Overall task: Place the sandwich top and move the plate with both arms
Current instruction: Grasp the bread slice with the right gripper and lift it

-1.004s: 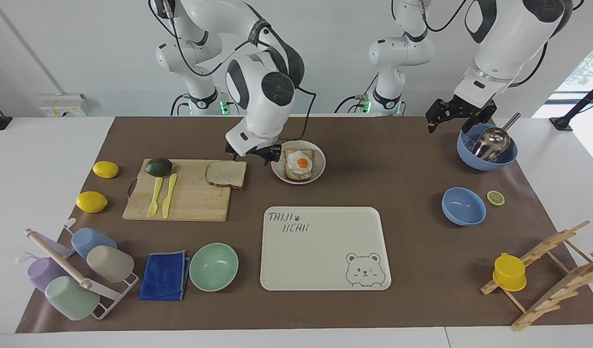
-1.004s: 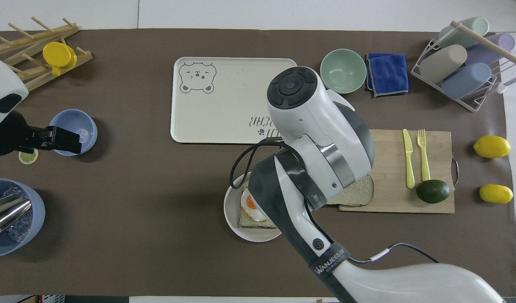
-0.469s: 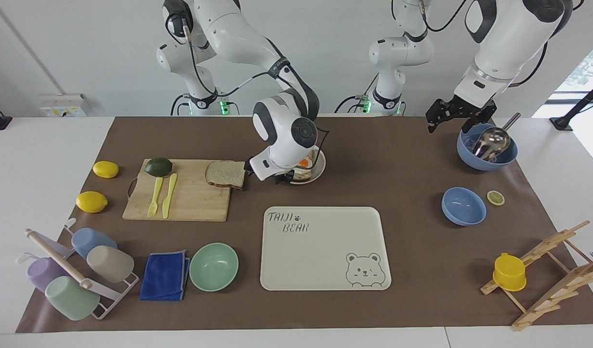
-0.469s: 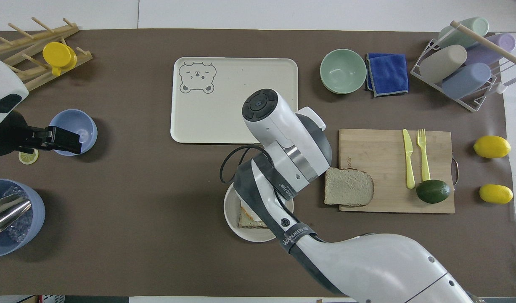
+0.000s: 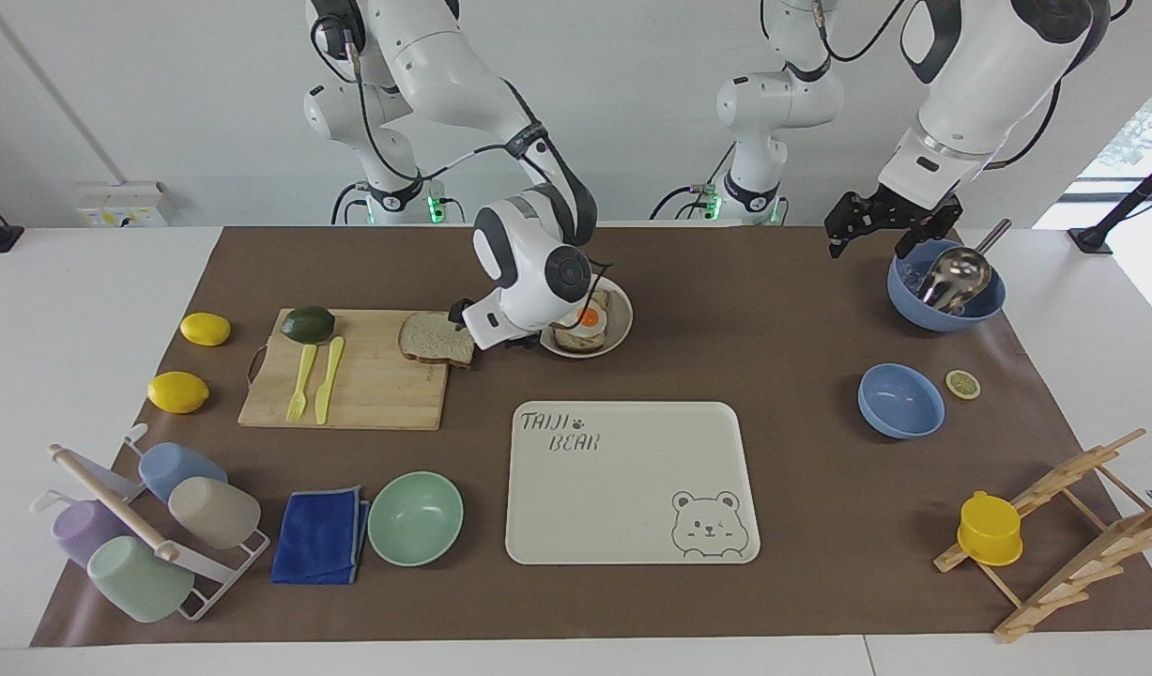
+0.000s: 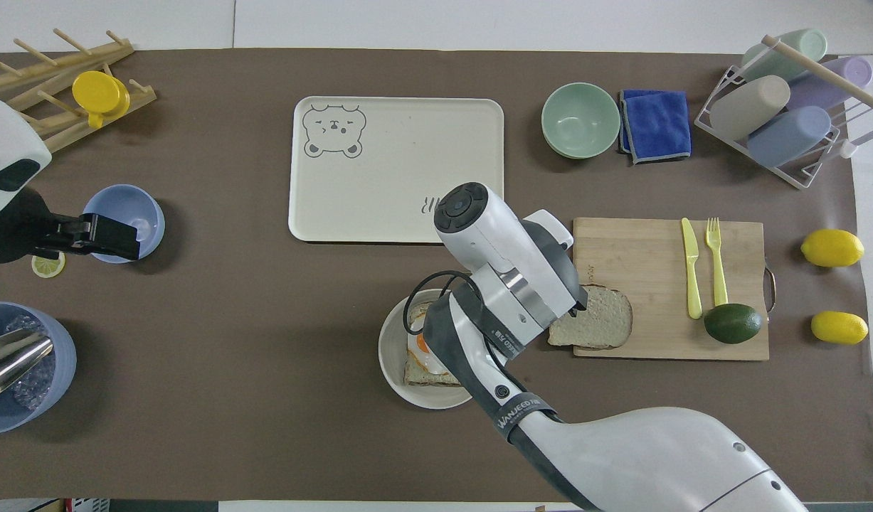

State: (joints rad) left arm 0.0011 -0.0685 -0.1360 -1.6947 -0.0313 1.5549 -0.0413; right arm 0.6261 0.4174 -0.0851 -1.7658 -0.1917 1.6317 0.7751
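The bread slice (image 5: 437,339) lies on the cutting board (image 5: 350,374), beside the plate (image 5: 617,326) mid-table toward the robots' edge. The right gripper (image 5: 486,330) hangs low between them; it is open. The left gripper (image 5: 883,225) waits, released, over the corner bowl (image 5: 946,293).

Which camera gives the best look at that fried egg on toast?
The facing view: the egg toast sits on the plate mostly uncovered, beside the right gripper. In the overhead view, the right arm covers much of the egg toast.

Right gripper (image 5: 489,330) fingers partly hidden under wrist — plate (image 6: 392,355) and sandwich top (image 6: 603,320) partly covered.
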